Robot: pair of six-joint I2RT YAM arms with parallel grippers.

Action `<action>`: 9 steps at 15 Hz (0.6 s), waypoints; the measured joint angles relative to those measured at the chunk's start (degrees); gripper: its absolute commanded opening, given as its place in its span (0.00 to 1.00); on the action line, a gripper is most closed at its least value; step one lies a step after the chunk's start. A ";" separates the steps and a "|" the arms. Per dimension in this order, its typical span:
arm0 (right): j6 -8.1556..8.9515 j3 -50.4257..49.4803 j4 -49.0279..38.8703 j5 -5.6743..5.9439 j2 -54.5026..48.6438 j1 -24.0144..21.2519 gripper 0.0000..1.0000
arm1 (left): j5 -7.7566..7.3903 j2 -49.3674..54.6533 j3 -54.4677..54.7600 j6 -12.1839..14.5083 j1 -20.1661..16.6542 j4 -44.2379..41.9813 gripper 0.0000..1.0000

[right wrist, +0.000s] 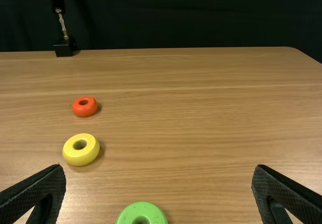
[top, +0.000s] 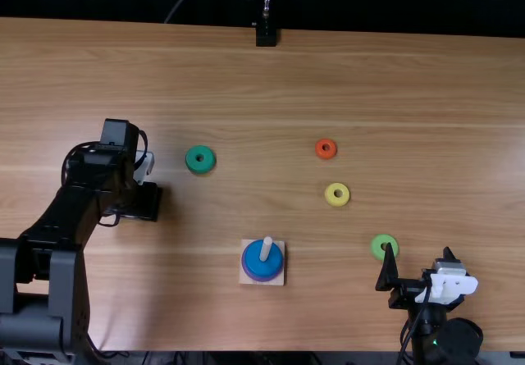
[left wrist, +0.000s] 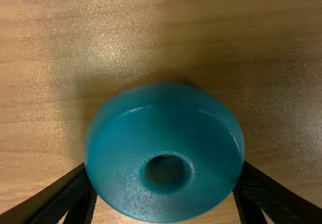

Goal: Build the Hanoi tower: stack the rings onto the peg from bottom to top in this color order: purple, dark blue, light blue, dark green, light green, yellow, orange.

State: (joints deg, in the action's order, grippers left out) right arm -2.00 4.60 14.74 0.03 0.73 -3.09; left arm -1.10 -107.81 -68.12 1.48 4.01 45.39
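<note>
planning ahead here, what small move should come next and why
Probably carry the light blue ring over to the peg: the left jaws grip it, and the dark blue ring that goes beneath it lies topmost there.

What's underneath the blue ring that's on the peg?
Beneath the blue ring is a purple ring, showing at its edge, then the pale square base; their middles are covered.
</note>
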 measured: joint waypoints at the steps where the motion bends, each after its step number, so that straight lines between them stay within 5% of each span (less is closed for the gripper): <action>1: -0.02 0.00 -0.02 0.02 0.00 0.00 1.00 | -0.15 0.00 0.00 -0.02 0.02 -0.11 1.00; 9: 0.00 0.00 -0.02 0.02 0.00 0.00 1.00 | -0.63 0.09 0.00 0.02 0.00 -0.37 1.00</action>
State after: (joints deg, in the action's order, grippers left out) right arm -2.00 4.60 14.72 0.05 0.73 -3.09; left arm -1.74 -107.72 -68.12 1.50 4.01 45.01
